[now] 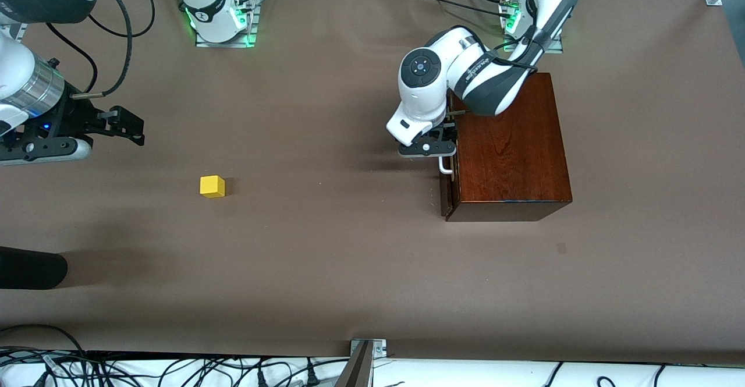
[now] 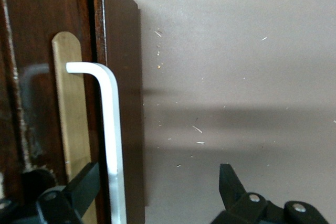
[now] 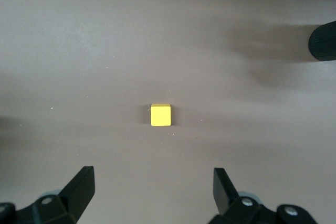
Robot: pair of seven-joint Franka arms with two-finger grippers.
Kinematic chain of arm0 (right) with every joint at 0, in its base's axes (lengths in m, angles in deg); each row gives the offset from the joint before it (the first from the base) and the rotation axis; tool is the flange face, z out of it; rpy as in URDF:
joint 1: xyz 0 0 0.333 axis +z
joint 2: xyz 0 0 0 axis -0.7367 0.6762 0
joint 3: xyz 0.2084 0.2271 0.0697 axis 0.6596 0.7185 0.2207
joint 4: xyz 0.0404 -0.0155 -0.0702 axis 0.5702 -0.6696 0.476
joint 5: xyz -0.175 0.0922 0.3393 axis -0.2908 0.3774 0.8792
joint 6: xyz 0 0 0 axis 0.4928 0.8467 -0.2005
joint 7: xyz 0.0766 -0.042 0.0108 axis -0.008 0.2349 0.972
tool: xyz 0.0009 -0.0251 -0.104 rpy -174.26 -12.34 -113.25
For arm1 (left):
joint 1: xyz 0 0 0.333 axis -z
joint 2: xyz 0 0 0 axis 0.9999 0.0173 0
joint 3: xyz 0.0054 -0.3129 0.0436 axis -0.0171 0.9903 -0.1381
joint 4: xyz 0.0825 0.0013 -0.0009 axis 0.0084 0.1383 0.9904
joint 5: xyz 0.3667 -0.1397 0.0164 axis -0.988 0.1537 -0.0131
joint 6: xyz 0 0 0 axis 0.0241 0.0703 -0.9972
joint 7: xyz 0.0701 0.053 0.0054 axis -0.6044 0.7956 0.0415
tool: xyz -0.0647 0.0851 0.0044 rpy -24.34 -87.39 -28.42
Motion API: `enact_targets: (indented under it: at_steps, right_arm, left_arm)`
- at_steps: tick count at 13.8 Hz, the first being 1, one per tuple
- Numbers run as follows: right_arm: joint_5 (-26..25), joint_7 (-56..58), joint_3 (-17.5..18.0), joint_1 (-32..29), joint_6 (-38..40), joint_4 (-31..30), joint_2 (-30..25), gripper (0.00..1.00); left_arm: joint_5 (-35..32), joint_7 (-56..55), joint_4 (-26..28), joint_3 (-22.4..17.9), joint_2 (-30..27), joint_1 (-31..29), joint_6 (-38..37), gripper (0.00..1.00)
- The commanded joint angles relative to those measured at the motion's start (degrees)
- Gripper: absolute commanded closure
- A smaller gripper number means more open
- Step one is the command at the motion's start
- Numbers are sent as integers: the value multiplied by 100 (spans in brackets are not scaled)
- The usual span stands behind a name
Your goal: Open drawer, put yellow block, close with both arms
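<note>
The mahogany box [image 1: 512, 148] stands at the left arm's end of the table, and the dark front of its drawer [image 1: 447, 192] sticks out a little from it. My left gripper [image 1: 437, 149] is at the white bar handle [image 1: 446, 166] and open. The handle [image 2: 113, 129] runs between its fingers [image 2: 79, 187], close to one of them, and neither finger presses on it. The yellow block [image 1: 212, 186] lies on the brown table toward the right arm's end. Up over the table beside the block, my right gripper [image 1: 132, 126] is open and empty. The block [image 3: 160, 115] lies ahead of its fingertips [image 3: 84, 182].
A black rounded object [image 1: 29, 267] juts in over the table at the right arm's end, nearer the front camera than the block. A metal bracket [image 1: 365, 352] and loose cables [image 1: 174, 369] line the table's near edge. Bare brown table [image 1: 326, 201] lies between block and drawer.
</note>
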Motion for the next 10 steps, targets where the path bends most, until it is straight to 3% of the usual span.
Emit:
enact_targets:
  at_steps: [1,10]
  right_arm:
    - [90,-41,40,-32,95,41,-51,0]
    - [64,3,22,-32,-19,50,-16,0]
  left_arm:
    - [-343,-392,21,-1,217,129,172,0]
    - [-406,-525,-84,-10,534,393,654,0]
